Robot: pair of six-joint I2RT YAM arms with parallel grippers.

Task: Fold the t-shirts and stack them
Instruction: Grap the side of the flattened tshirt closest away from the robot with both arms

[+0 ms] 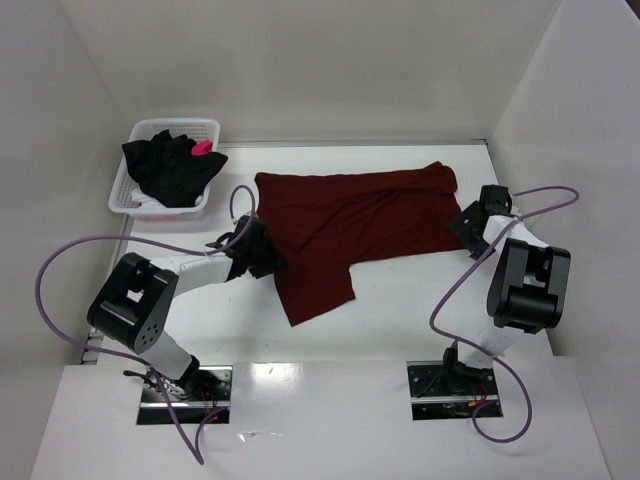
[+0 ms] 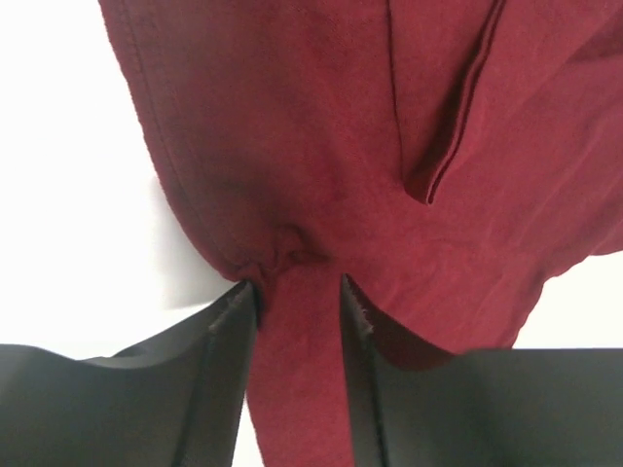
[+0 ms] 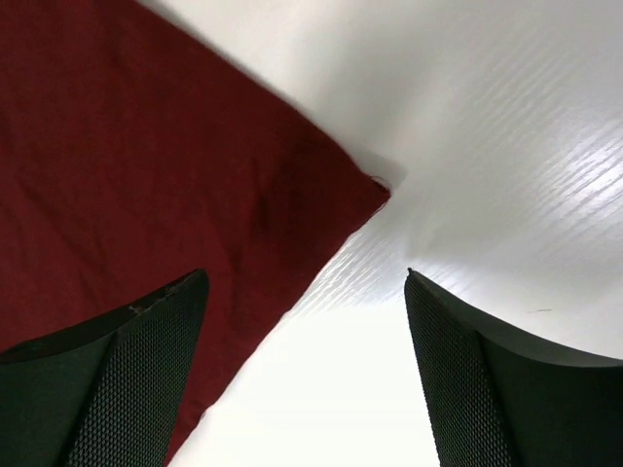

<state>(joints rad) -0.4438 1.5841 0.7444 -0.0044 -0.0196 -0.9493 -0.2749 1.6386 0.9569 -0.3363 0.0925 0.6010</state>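
top external view, left to right: white mesh basket (image 1: pixel 122 196) at the far left corner of the table (image 1: pixel 400 310), black t-shirt (image 1: pixel 172 172) crumpled inside it, pink mark (image 1: pixel 203 147) toward the far side. just right of that, left gripper (image 1: pixel 262 256) low on the left edge of the maroon t-shirt (image 1: pixel 350 220). maroon cloth spread across the middle of the table, nearer the far edge than the near one, loosely rumpled, one flap reaching toward the near edge. at its right end, right gripper (image 1: pixel 470 222) beside the cloth, close to the right edge of the table. left wrist view: a gathered strip of maroon cloth lying between the two fingers (image 2: pixel 229 326), puckers at the tips, not yet clamped on the shirt's edge. right wrist view: jaws wide apart and holding nothing, one finger over the cloth, the other over bare table, the shirt's corner lying between them. probably the grasp stage of the first fold on the maroon shirt, neither end held yet. next move likely calls for closing the left jaws, lowering and closing the right jaws on that corner, then raising both ends together and carrying them over, evenly, to avoid dragging or twisting the cloth.
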